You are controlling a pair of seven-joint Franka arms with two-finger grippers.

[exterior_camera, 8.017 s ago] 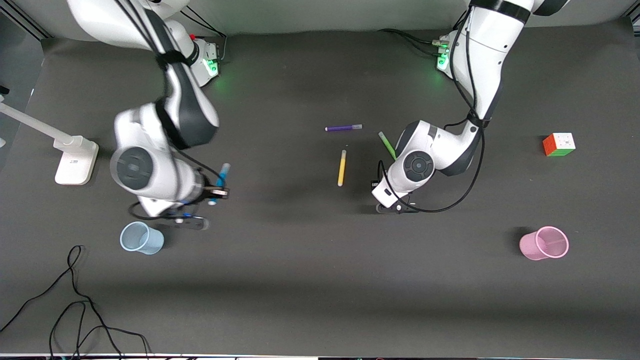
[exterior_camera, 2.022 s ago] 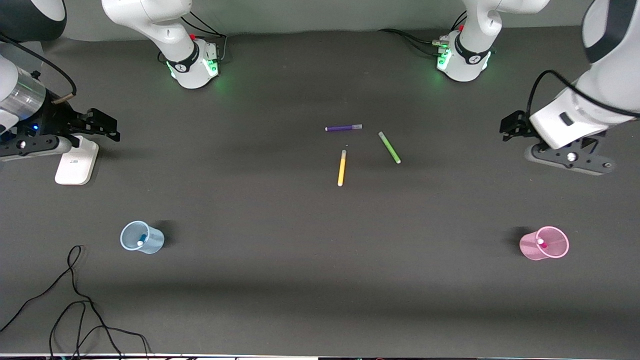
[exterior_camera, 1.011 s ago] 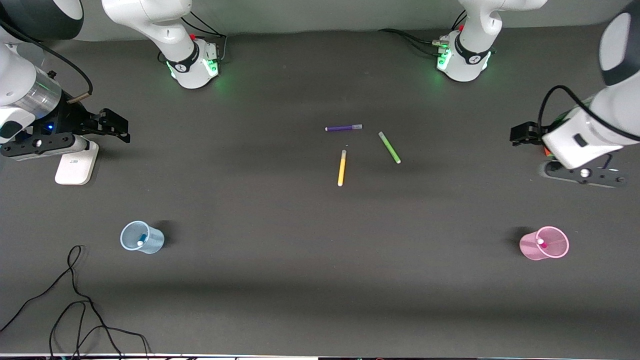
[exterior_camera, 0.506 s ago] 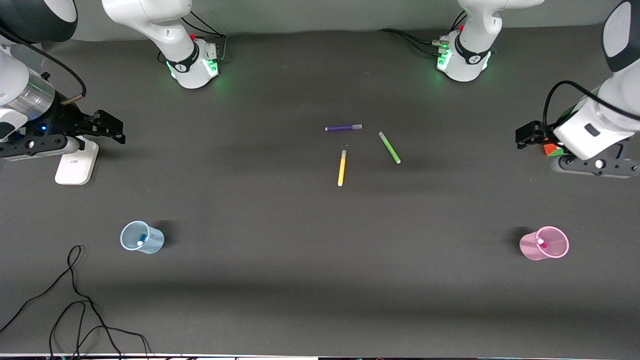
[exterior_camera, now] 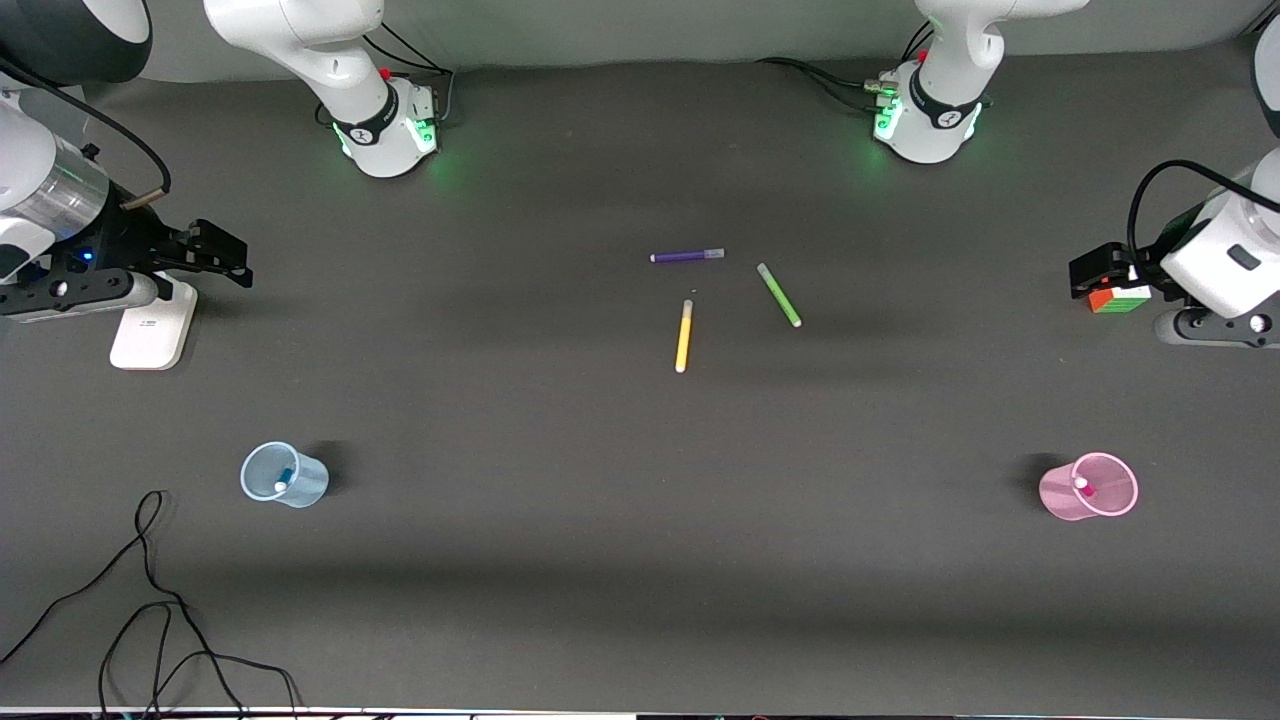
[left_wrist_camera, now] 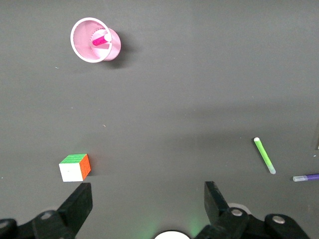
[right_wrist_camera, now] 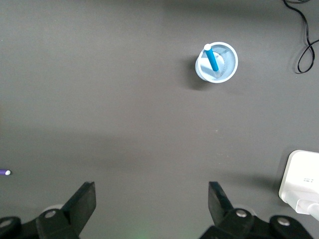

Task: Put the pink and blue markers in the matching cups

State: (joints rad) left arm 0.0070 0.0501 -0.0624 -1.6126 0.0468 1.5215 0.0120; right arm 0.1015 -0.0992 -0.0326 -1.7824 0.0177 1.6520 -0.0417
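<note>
Both markers look sorted to me: the blue marker (right_wrist_camera: 213, 59) is leaning inside the blue cup (exterior_camera: 284, 475), and the pink marker (left_wrist_camera: 100, 39) is tucked in the pink cup (exterior_camera: 1088, 486), tips poking up near the rims. The cups sit at either end of the table (exterior_camera: 640, 560), each at its own arm's end toward the camera-side edge, so neither arm has to cross over.

My left gripper (exterior_camera: 1095, 272) hangs up in the air over the puzzle cube (exterior_camera: 1119, 298) near the table's end edge, fingers spread wide with nothing in them. My right gripper (exterior_camera: 215, 254) is the same deal, jaws apart and empty, hovering over the white stand base (exterior_camera: 152, 323) at its own end.

Mid-table are the leftovers: a purple pen (exterior_camera: 687, 256), green pen (exterior_camera: 779, 295) and yellow pen (exterior_camera: 684, 336), well apart from both cups. A loose black cable (exterior_camera: 150, 600) curls near the corner by the blue cup. Nothing blocks anything; I'd call this done.
</note>
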